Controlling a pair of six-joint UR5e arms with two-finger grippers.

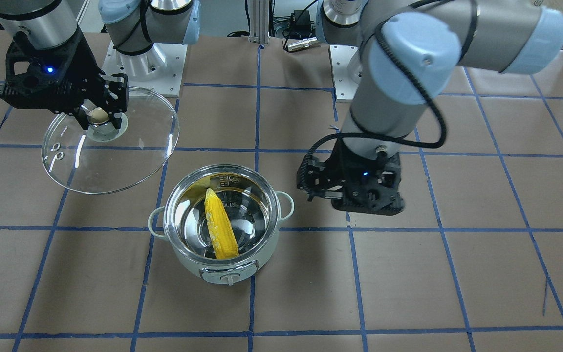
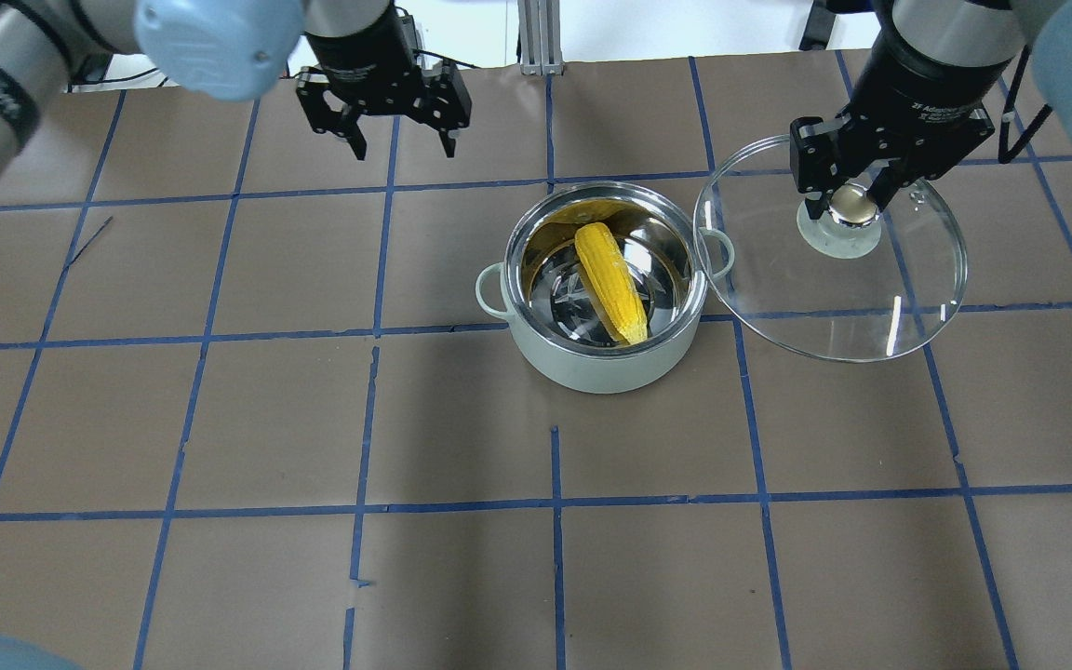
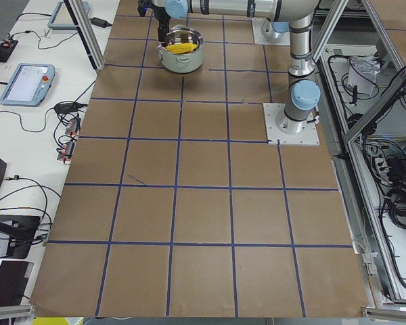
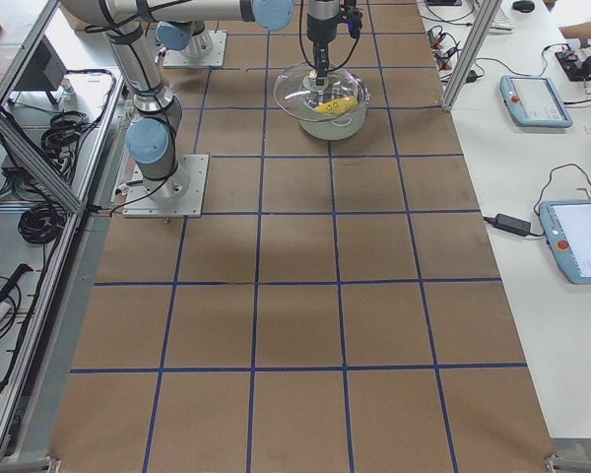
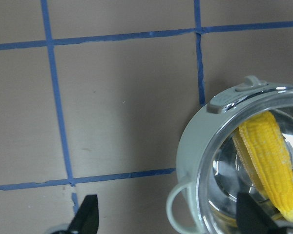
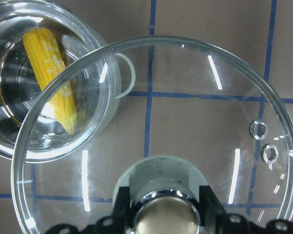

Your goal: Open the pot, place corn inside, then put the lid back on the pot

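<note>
Already the corn (image 2: 610,282) lies inside the open pot (image 2: 592,365) on the bench (image 2: 220,419). The right fingers (image 2: 815,172) grip the glass lid (image 2: 852,307) by its knob (image 2: 850,207), just beside the pot. The left fingers (image 2: 355,140) are spread and empty. Only relidding remains.

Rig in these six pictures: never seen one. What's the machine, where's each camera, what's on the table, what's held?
Two robot arms are mounted on a taped-grid table, each ending in a two-finger gripper. One picture looks down from behind the robot, one faces it from across the table (sides mirrored), two look along the table from its ends, and two come from wrist cameras. On the table stands a small electric pot, uncovered, with an ear of corn lying inside. The right gripper is shut on the knob of the glass lid, holding it beside the pot. The left gripper is open and empty on the pot's other side.
</note>
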